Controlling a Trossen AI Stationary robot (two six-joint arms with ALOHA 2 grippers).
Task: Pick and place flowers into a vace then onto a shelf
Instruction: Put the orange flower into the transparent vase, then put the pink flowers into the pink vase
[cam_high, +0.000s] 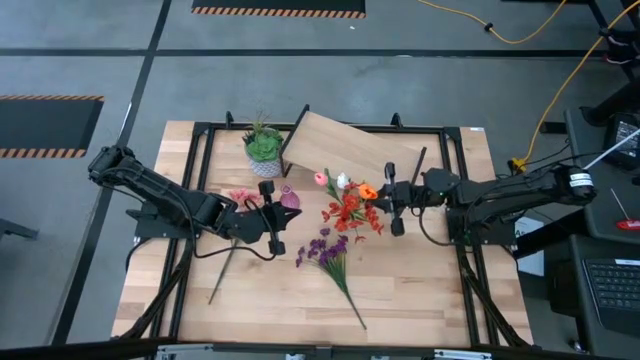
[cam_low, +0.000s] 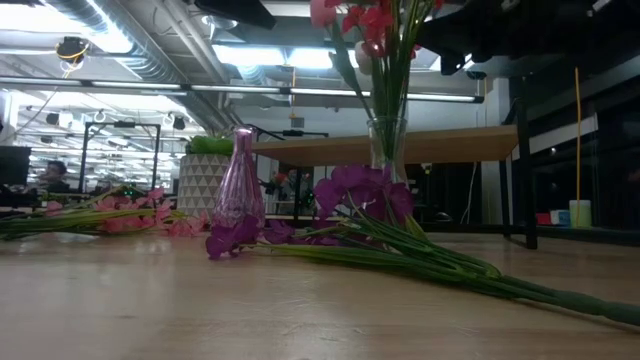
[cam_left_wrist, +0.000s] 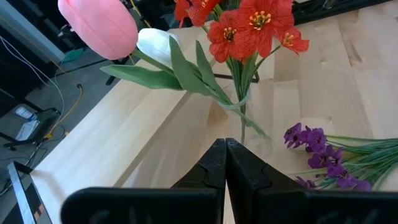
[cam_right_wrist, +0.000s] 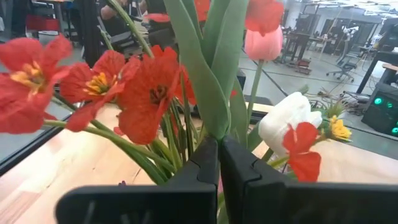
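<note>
A clear glass vase (cam_low: 387, 150) stands on the table's middle and holds several flowers (cam_high: 350, 205): red blossoms (cam_left_wrist: 252, 28), a pink tulip (cam_left_wrist: 99, 25) and a white tulip (cam_right_wrist: 287, 121). A purple cluster (cam_high: 325, 250) and a pink-blossomed stem (cam_high: 238, 200) lie flat on the table. The shelf (cam_high: 340, 145) stands at the far side. My left gripper (cam_high: 283, 222) hangs shut to the left of the bouquet, apart from it. My right gripper (cam_high: 382, 205) is shut, level, with its tips at the bouquet's right side. My right gripper's shut fingertips (cam_right_wrist: 208, 155) stand right against the bouquet's green leaves (cam_right_wrist: 211, 93), coming level from the table's right. Whether they touch a leaf or stalk I cannot tell, because the fingers hide that spot.
A small pink glass vase (cam_high: 290, 197) stands just left of the bouquet, close to my left gripper. A spiky green plant in a white pot (cam_high: 263, 152) sits beside the shelf. Bare tabletop (cam_high: 420, 290) lies toward the near edge.
</note>
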